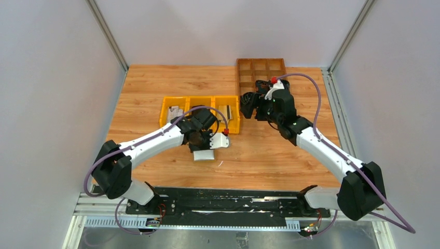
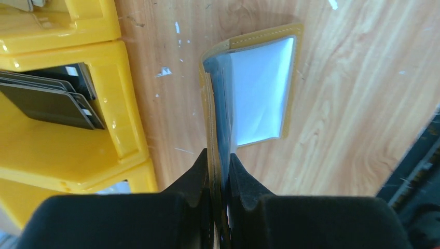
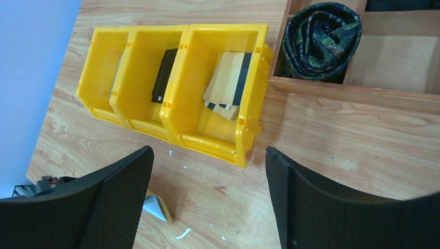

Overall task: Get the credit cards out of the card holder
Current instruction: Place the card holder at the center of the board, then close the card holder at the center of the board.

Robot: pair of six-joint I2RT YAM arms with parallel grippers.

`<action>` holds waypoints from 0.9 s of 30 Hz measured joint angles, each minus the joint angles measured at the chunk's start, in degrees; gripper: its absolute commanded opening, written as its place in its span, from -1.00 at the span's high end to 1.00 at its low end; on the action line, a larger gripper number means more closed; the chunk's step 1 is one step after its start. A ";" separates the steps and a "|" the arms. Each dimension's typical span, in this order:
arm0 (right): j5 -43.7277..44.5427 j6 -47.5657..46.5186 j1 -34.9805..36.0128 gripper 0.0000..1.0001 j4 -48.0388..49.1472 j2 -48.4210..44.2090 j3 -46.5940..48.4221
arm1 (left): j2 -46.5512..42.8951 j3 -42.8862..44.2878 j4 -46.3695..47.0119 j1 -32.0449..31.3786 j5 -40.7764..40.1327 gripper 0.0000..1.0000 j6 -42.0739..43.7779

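Note:
The mustard-tan card holder (image 2: 262, 88) lies open on the wood in front of the yellow bins. One flap lies flat with its shiny silver-grey face up, the other stands on edge. My left gripper (image 2: 219, 158) is shut on the standing flap; from above it (image 1: 200, 147) sits over the holder (image 1: 204, 154). Credit cards lie in the bins: dark ones (image 2: 49, 98), a black one (image 3: 165, 75) and beige-gold ones (image 3: 228, 85). My right gripper (image 3: 207, 155) is open and empty above the table by the bins' right end (image 1: 247, 105). A corner of the holder (image 3: 155, 207) shows below it.
Three joined yellow bins (image 1: 202, 100) stand mid-table. A brown wooden compartment tray (image 1: 261, 70) stands behind them at the right, with a rolled dark patterned cloth (image 3: 321, 41) in one cell. White flecks dot the wood.

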 measured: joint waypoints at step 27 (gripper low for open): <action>0.66 0.61 -0.35 -0.68 -4.61 -5.49 -4.48 | -9.09 -14.10 7.26 -11.47 2.58 0.15 -7.37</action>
